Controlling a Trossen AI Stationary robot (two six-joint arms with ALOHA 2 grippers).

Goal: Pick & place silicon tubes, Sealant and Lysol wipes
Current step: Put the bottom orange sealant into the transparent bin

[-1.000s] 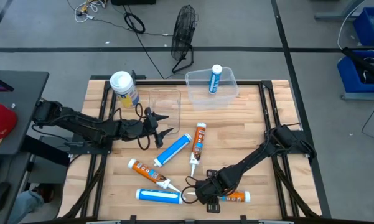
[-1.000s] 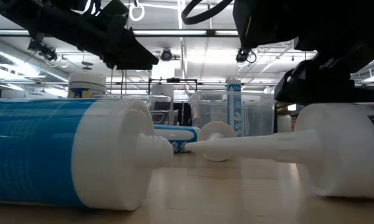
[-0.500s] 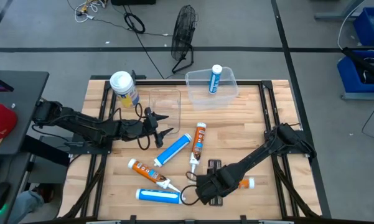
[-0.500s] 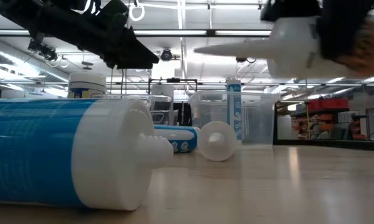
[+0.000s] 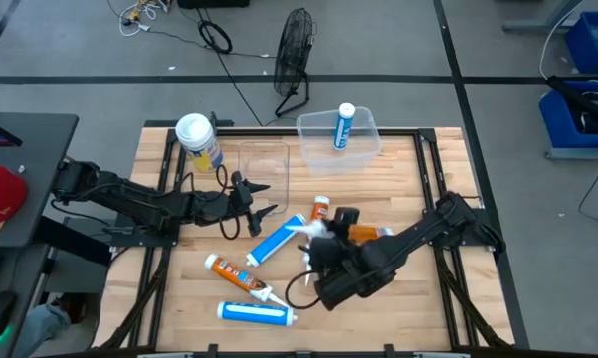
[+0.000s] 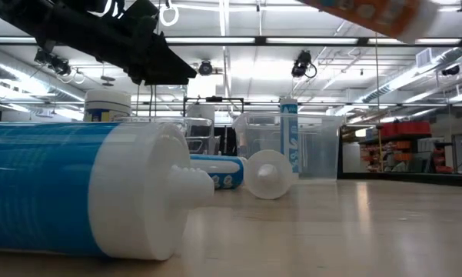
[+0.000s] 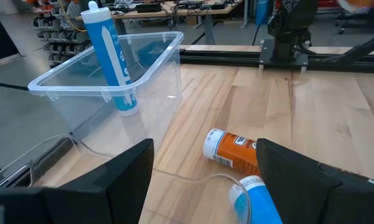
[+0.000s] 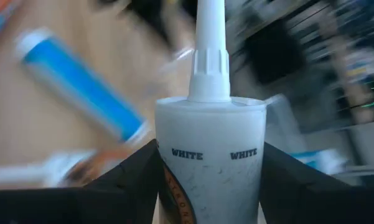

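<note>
Sealant tube (image 8: 210, 163) is pinched in my right gripper's (image 5: 346, 237) fingers, lifted above mid-counter (image 5: 418, 189); next I carry it to the bin (image 5: 338, 139). Left gripper (image 5: 256, 199) waits, fingers spread.

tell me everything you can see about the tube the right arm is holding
The orange tube is a sealant cartridge with a white shoulder printed WHITE, a threaded collar and a long white nozzle. It is gripped in the right end effector, lifted clear off the wooden table above its middle, roughly level. In the low view it passes overhead, touching nothing else.
</note>
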